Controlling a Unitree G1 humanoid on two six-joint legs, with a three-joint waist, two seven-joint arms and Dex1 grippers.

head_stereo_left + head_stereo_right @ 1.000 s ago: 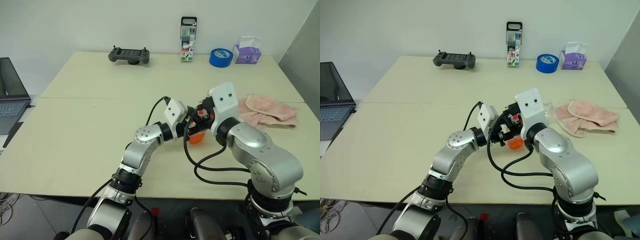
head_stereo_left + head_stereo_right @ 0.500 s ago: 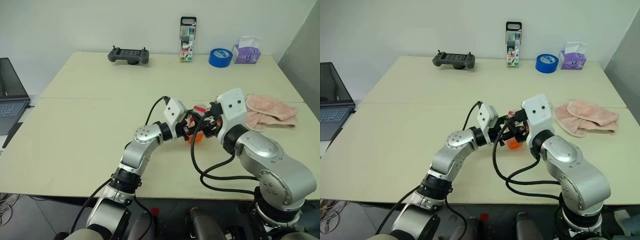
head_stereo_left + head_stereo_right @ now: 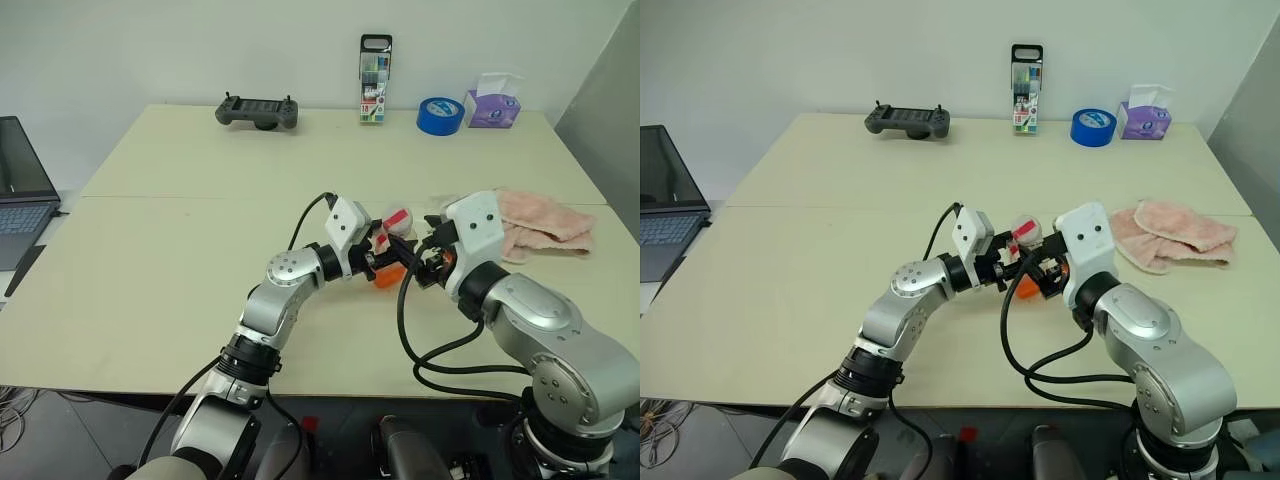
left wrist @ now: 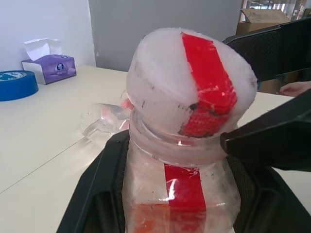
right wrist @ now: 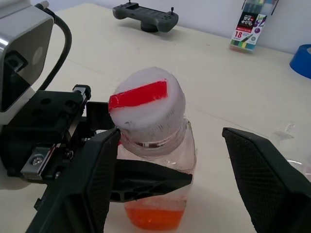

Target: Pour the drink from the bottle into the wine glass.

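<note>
Bottle clamped in left claw | right claw agape | wine glass barely discernible

Both arms were built of rounded silver-grey metal shells with black joint rings and small dark screws on the round caps. Each wrist carried a white, boxy camera housing. Thick black cables looped loosely off both forearms. The left gripper and right gripper had matte black fingers with finely textured pads.
</note>
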